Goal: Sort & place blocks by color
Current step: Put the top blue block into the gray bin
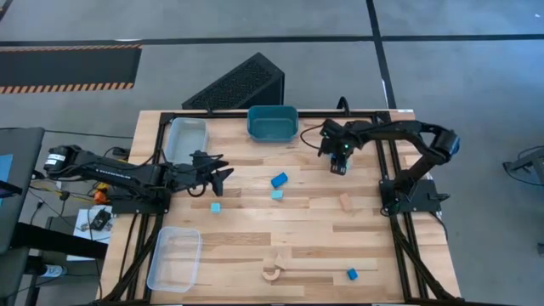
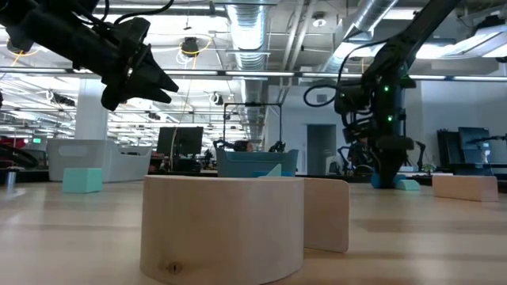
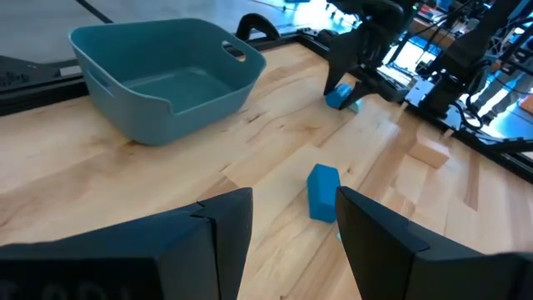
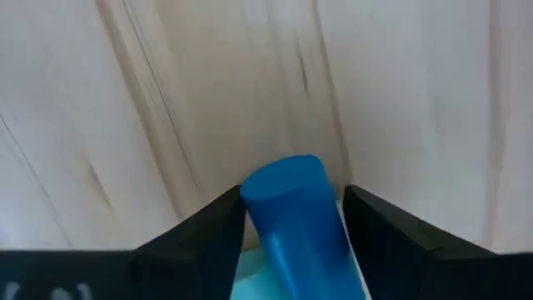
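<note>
My right gripper (image 1: pixel 340 164) points down at the table near the far right. It is open, with its fingers on either side of a darker blue round block (image 4: pixel 293 218). That block lies against a pale cyan block (image 4: pixel 248 282). My left gripper (image 1: pixel 223 174) hovers open above the table's left half. It faces another blue block (image 3: pixel 323 192) that stands on the table. More blocks rest on the table: a blue (image 1: pixel 280 179), two cyan (image 1: pixel 277 195) (image 1: pixel 216 206), a tan (image 1: pixel 346 202), a wooden arch (image 1: pixel 272 272) and a near blue (image 1: pixel 352 274). My right gripper comes from above, pointing down, with one finger (image 4: pixel 218 229) on each side of the blue round block's end (image 4: pixel 281 179). The block rests on the table and against the pale cyan block. Thin gaps show beside it, so I cannot tell whether the fingers touch it.
A teal tub (image 1: pixel 273 122) sits at the far edge in the middle. Clear trays stand at the far left (image 1: pixel 187 138) and near left (image 1: pixel 175 258). Bare wood lies open between the scattered blocks. Black frame rails run along the table's left and right edges.
</note>
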